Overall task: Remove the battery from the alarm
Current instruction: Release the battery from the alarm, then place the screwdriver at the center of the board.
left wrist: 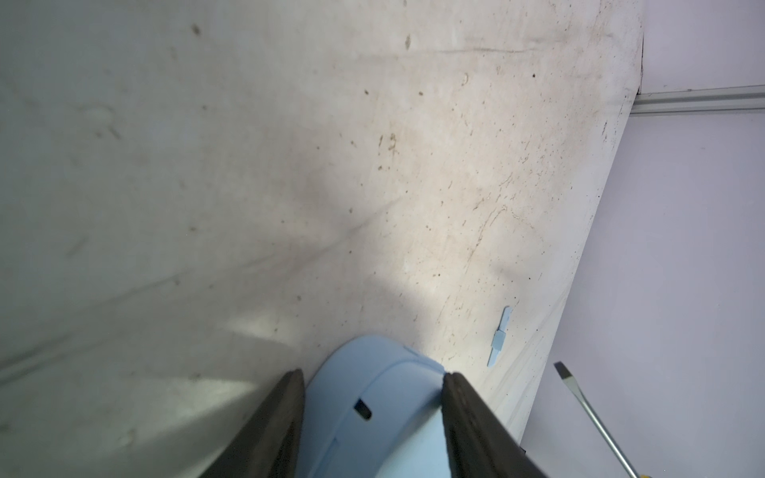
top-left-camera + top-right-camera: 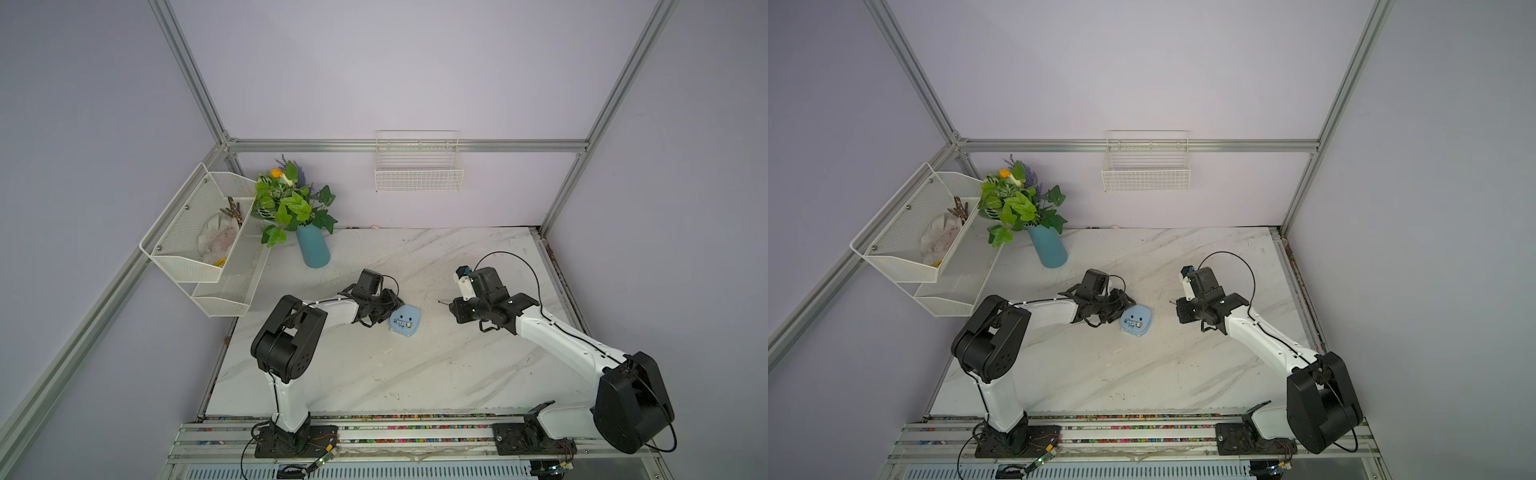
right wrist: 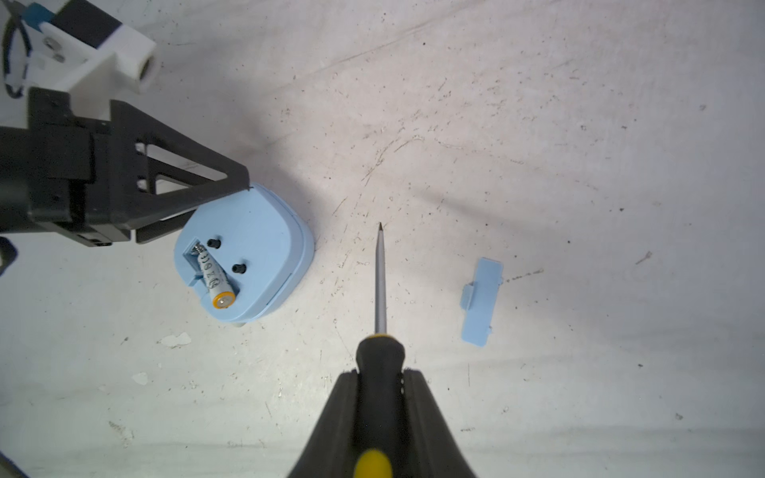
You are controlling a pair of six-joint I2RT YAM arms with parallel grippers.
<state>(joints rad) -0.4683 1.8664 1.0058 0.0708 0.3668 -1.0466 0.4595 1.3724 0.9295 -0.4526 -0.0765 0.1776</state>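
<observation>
Surface: white marbled table (image 2: 374, 374), scuffed; lilac walls (image 2: 415, 62), alu frame (image 2: 407, 145).
Alarm (image 3: 256, 231): lt-blue, face down, back compartment open.
Battery (image 3: 215, 281): silvery, orange-ringed end, in compartment.
Left gripper (image 1: 372, 373): jaws straddle alarm; clamped or not, can't tell.
Right gripper (image 3: 381, 380): closed on screwdriver (image 3: 381, 281); tip near alarm, apart.
Cover (image 3: 482, 302): loose on table, opposite side of shaft from alarm.
</observation>
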